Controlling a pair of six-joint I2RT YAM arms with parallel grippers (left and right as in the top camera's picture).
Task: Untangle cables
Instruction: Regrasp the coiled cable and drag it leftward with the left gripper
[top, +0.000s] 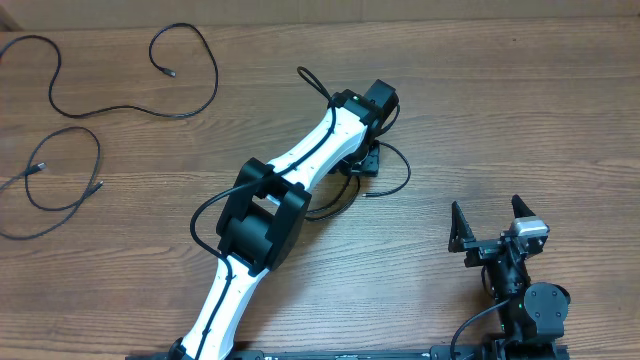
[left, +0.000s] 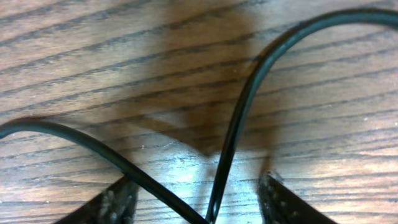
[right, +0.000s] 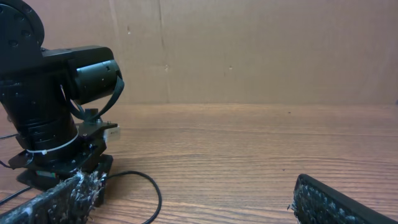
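A thin black cable (top: 403, 178) loops on the wood table under my left gripper (top: 363, 160), which points down at mid-table. In the left wrist view two strands of this cable (left: 245, 99) cross on the wood between the fingertips (left: 118, 199); my left gripper (left: 199, 190) is open with its jaws well apart on either side of the crossing. Separate loose cables lie at the far left: one curl (top: 196, 70) at the top and another (top: 70, 180) below it. My right gripper (top: 492, 218) stands open near the front right, holding nothing. The right wrist view shows that open gripper (right: 196, 190) and a cable loop (right: 157, 190).
The left arm's white links (top: 300, 165) and black elbow (top: 262, 215) slant across the table's middle. The upper loose cord (top: 45, 75) curls at the top left corner. From the right wrist, the left arm's black wrist (right: 56, 118) fills the left side; a cardboard wall (right: 249, 50) stands behind.
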